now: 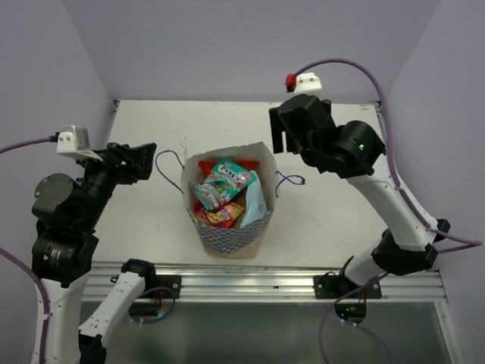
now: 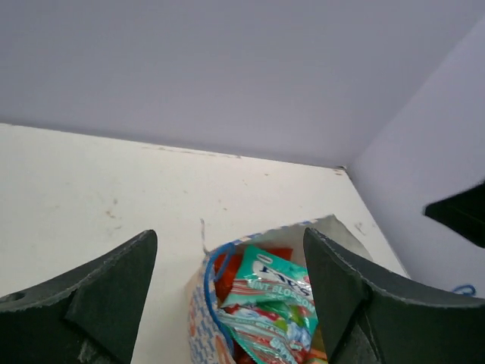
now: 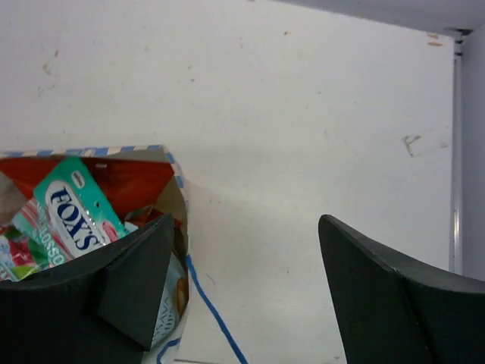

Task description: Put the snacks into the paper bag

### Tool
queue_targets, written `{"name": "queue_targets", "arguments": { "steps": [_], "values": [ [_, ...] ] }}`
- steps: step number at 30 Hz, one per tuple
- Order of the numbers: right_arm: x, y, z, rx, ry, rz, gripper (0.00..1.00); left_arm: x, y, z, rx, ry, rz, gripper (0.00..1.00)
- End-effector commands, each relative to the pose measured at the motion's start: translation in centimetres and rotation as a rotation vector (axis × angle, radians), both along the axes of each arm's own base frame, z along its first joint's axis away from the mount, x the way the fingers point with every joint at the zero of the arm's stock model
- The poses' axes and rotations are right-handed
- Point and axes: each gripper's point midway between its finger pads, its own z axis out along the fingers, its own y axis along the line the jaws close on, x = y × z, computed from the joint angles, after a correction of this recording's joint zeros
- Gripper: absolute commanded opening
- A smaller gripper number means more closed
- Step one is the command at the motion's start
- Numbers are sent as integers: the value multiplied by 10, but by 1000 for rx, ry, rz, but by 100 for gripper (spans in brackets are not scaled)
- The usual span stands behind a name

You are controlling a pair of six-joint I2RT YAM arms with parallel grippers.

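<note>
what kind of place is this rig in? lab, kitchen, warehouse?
Most likely a lab robot cell, not a home or shop: a bare white table boxed in by plain lilac walls, with a left arm and right arm bolted to a metal rail.

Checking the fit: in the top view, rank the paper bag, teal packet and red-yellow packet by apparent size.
1. paper bag, clearly largest.
2. teal packet.
3. red-yellow packet, though partly buried, so unsure.

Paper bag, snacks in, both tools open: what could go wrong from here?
1. The teal packet sits high in the paper bag; a nudge might spill it.
2. The blue cord handle lies loose near the right tool; a low move could snag it and tip the bag.
</note>
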Motion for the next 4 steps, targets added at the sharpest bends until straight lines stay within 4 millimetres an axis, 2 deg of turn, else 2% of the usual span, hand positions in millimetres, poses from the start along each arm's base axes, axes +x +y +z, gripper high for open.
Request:
{"name": "queue_targets", "arguments": {
  "steps": [1, 3, 4],
  "values": [
    [-20, -77, 32, -105, -89, -213, 81, 17, 53, -24, 105, 137, 300, 83],
    [-29, -101, 32, -167, -91, -292, 80, 22, 68, -35, 156, 184, 378, 87],
    [-30, -108, 34, -205, -106, -303, 88, 29, 72, -38, 193, 201, 403, 90]
  ]
}}
